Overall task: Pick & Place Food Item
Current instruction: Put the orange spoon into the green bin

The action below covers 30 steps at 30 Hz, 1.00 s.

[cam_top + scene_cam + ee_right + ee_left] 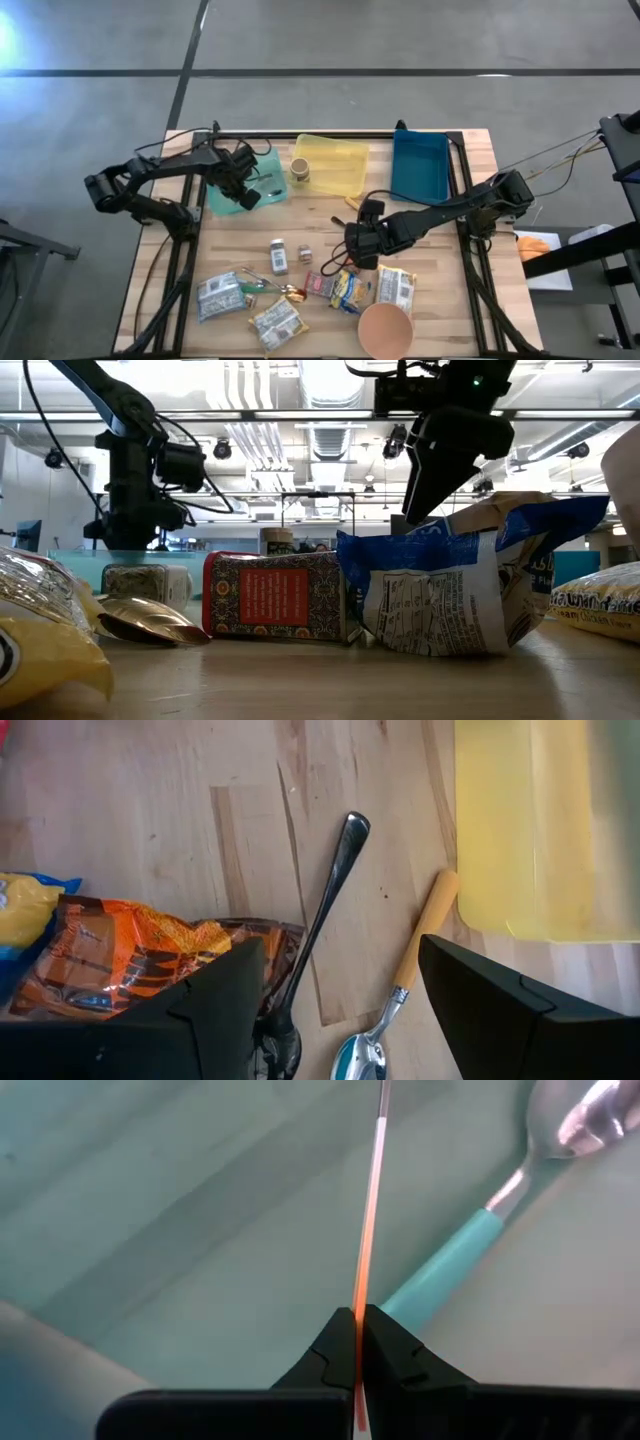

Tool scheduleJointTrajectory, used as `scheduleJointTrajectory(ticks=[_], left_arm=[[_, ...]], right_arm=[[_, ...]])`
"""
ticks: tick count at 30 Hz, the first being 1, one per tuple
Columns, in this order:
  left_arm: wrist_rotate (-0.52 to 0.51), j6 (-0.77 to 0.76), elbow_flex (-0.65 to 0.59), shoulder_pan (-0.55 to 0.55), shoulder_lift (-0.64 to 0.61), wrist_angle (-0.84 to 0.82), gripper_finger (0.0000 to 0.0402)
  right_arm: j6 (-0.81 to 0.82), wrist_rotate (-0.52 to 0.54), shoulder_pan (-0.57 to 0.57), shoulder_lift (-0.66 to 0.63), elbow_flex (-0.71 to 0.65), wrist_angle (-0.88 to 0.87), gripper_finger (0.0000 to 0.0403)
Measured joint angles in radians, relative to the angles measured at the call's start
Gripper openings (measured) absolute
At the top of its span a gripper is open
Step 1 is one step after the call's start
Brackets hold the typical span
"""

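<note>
My right claw [357, 245] hangs released above the orange snack packet [150, 965]; next I descend and clench it

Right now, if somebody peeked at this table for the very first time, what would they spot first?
Probably the three bright trays at the table's far edge: teal, yellow and blue. Next, the heap of snack packets at the near edge, with the open right gripper hanging just above them. The left gripper, over the teal tray, pinches a thin orange stick.
</note>
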Motion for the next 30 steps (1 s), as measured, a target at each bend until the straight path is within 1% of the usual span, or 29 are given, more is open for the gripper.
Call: scheduleJointTrajectory(ticks=[6,12,22,26,30], left_arm=[[-0.015,-0.008,0.0,0.0,0.0,0.003,0.0],[-0.059,-0.008,-0.001,0.0,0.0,0.007,0.0],[-0.062,-0.008,-0.002,-0.027,0.0,0.011,0.0],[-0.044,-0.008,-0.002,-0.034,0.023,0.013,0.0],[-0.048,-0.004,0.001,-0.039,0.075,0.02,0.0]], right_arm=[[0.0,0.0,0.0,0.0,0.0,0.008,0.0266],[0.0,0.0,0.0,0.0,0.0,0.021,0.0266],[-0.003,0.002,0.0,0.0,0.0,0.036,0.0266],[-0.003,0.001,0.0,0.0,-0.001,0.035,0.0266],[-0.003,0.001,0.0,0.0,-0.001,0.035,0.0266]])
